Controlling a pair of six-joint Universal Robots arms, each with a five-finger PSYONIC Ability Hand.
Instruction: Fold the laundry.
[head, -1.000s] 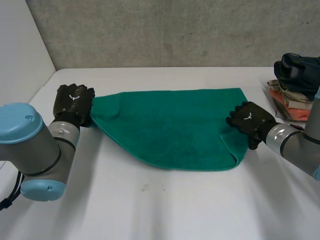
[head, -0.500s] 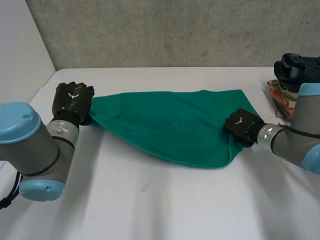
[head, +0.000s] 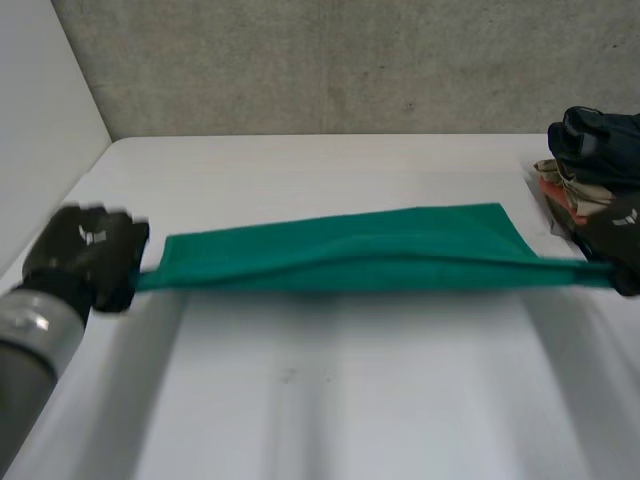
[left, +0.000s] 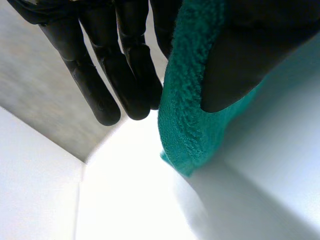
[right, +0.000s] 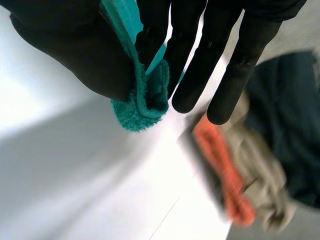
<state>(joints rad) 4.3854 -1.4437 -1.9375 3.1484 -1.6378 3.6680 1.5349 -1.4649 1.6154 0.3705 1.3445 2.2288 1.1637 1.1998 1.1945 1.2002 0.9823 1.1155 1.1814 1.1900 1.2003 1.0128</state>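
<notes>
Left robot hand (head: 85, 255) at 9 o'clock and right robot hand (head: 620, 240) at 3 are each pinching an end of the green towel (head: 350, 255), stretching it taut across the tabletop (head: 350, 400), so I'd be lowering both ends evenly to avoid wrinkles.

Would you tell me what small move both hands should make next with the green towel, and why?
Probably lower both together to lay it flat on the table, since the left hand and right hand each pinch an end of the green towel, stretched taut between them above the white surface.
</notes>
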